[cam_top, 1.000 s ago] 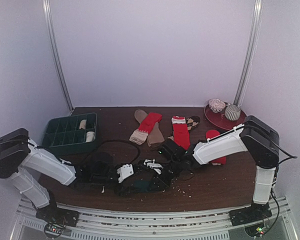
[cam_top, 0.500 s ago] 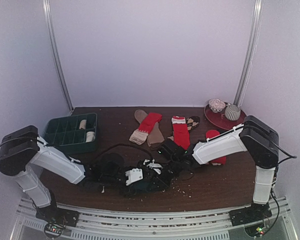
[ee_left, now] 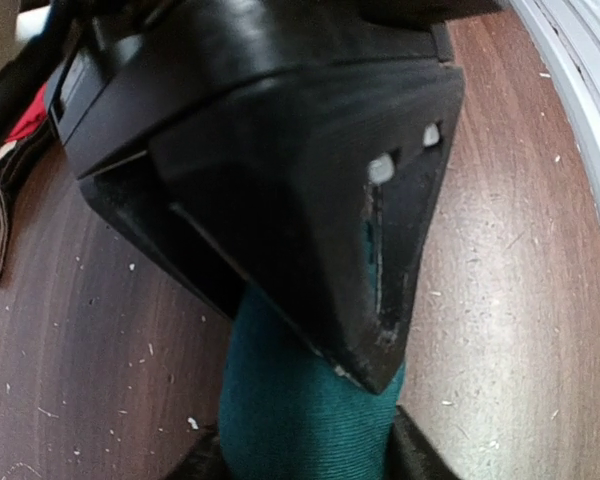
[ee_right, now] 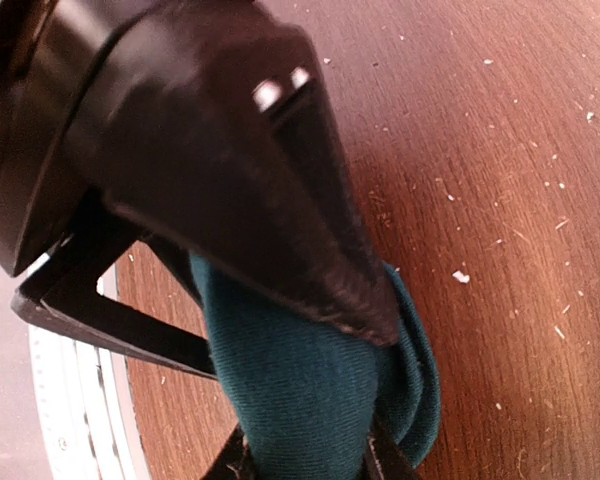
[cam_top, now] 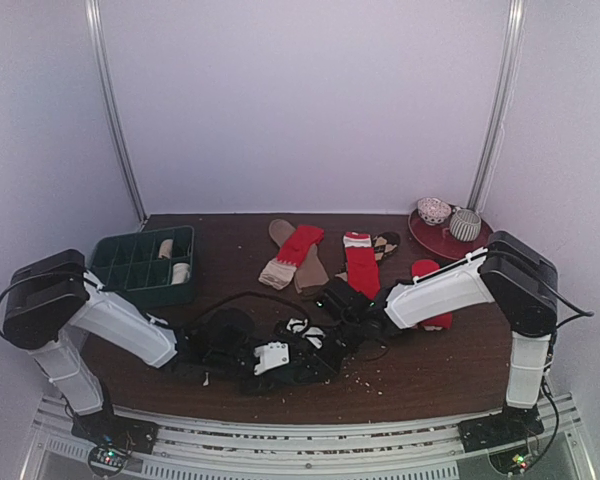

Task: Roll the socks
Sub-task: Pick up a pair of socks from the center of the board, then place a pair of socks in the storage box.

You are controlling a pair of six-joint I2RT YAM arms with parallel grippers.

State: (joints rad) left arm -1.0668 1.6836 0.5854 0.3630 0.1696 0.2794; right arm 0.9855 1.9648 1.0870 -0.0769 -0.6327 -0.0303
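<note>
A dark teal sock (cam_top: 298,366) lies near the table's front centre, held between both grippers. My left gripper (cam_top: 278,358) is shut on it; in the left wrist view the teal sock (ee_left: 300,400) fills the gap between the fingers of the left gripper (ee_left: 305,450). My right gripper (cam_top: 325,342) is shut on the other part; in the right wrist view the folded teal sock (ee_right: 310,380) sits in the right gripper (ee_right: 300,455). Flat on the table behind lie a red sock with pale cuff (cam_top: 295,250) over a brown sock (cam_top: 308,272), and another red sock (cam_top: 361,266).
A dark green compartment tray (cam_top: 115,262) at the back left holds cream rolled bundles (cam_top: 166,248). A red plate (cam_top: 430,238) with two round items stands at the back right. A red bundle (cam_top: 427,269) lies by the right arm. Small crumbs dot the wood.
My left arm has moved right toward the table's centre, bringing the left gripper closer to the right one over the teal sock. The right arm has hardly moved.
</note>
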